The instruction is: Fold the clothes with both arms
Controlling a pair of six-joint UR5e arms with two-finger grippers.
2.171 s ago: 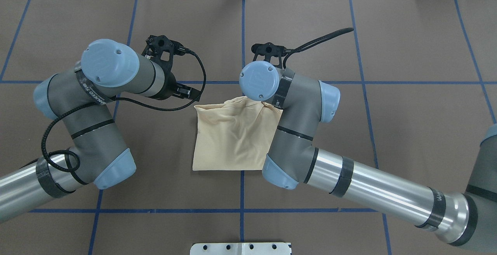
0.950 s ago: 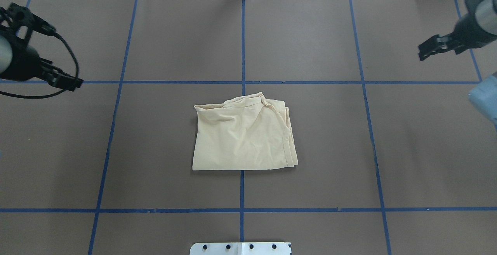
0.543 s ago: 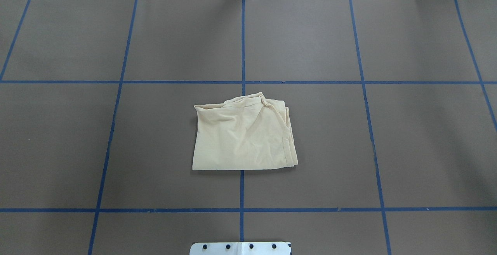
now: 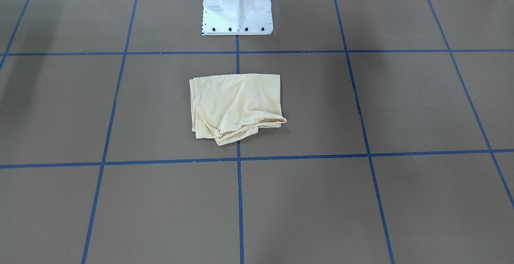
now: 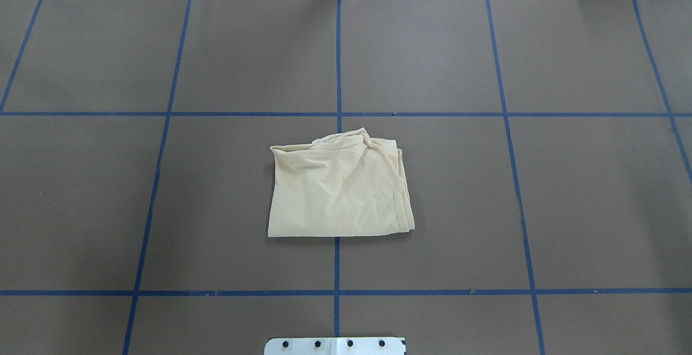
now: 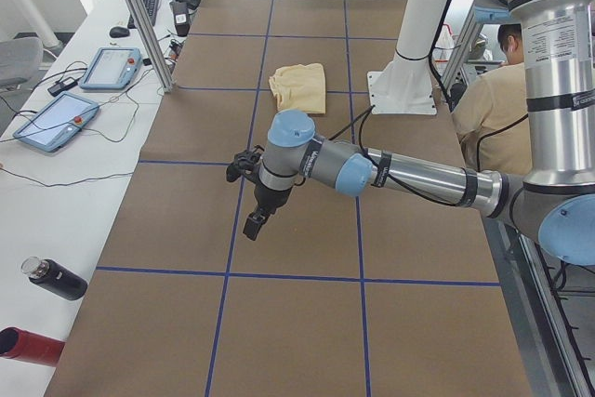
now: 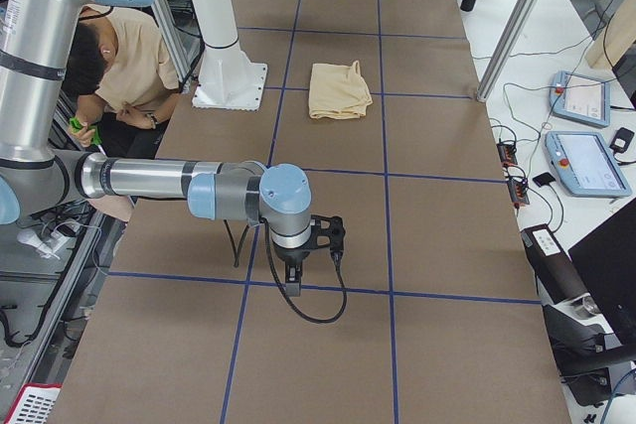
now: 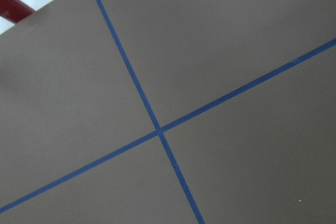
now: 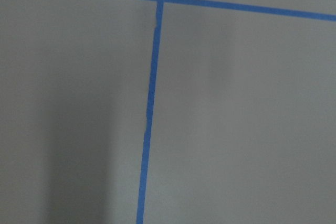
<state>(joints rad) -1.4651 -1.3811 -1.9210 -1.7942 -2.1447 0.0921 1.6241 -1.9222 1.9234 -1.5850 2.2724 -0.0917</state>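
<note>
The clothes are one pale cream-yellow shirt (image 5: 335,193), folded into a rough rectangle at the table's middle, with bunched layers along its far edge. It also shows in the front view (image 4: 235,105) and both side views (image 6: 297,87) (image 7: 338,89). No print shows. Neither arm appears in the overhead view, and only a sliver of one shows in the front view. My left gripper (image 6: 253,222) hangs over bare table near the left end, far from the shirt. My right gripper (image 7: 291,280) hangs likewise near the right end. I cannot tell whether either is open or shut. Both wrist views show brown table and blue tape.
The white pedestal base (image 4: 237,11) stands just behind the shirt. A seated person (image 7: 119,57) is beside the robot. Side benches hold tablets (image 6: 56,123) and bottles (image 6: 56,278). Blue tape lines grid the brown table (image 5: 486,193).
Both arms, earlier beside the folded shirt, swung outward to the table's ends and left the overhead view. The shirt lies as before.
</note>
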